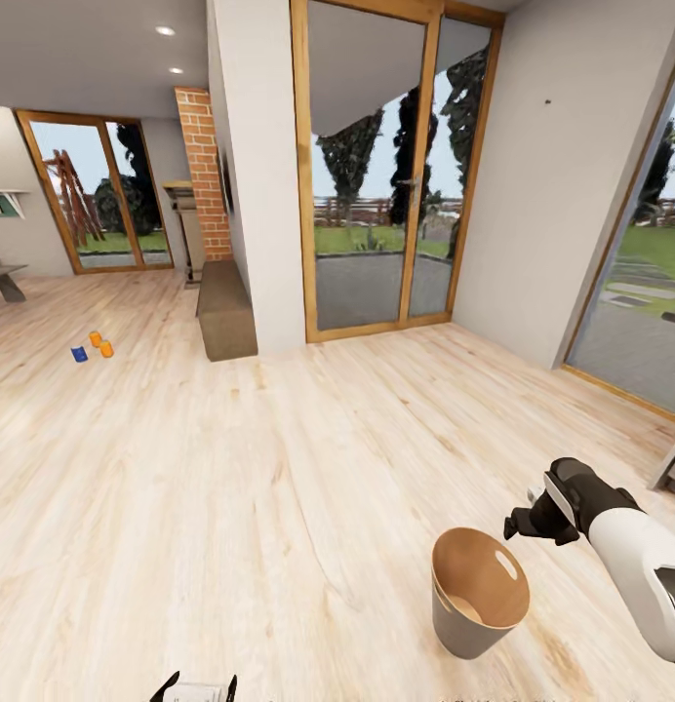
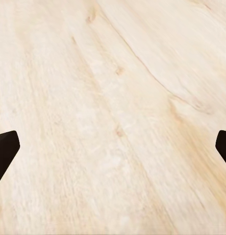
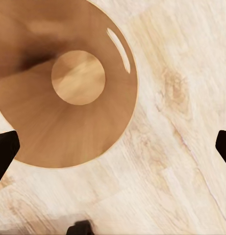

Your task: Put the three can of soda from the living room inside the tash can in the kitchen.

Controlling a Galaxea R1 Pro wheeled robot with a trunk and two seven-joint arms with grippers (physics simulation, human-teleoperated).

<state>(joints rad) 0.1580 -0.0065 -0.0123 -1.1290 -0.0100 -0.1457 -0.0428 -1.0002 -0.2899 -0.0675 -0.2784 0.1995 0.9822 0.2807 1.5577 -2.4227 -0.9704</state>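
Your right end effector (image 1: 521, 525) hangs open just above the trash can (image 1: 455, 619) on the plank floor (image 1: 279, 507). Your left end effector (image 2: 113, 147) is open too, over bare floor. Two orange soda cans (image 1: 100, 344) and one blue can (image 1: 79, 354) sit far off by the brick column (image 1: 206, 175).

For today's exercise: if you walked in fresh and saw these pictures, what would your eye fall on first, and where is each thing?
Nearest the robot, the brown-lined trash can stands upright and empty on the pale plank floor, with the right gripper open just beside and above its rim. Far off at the left, three small soda cans, two orange and one blue, sit clustered on the floor. Behind them rise a red brick column and tall glass doors onto a garden.
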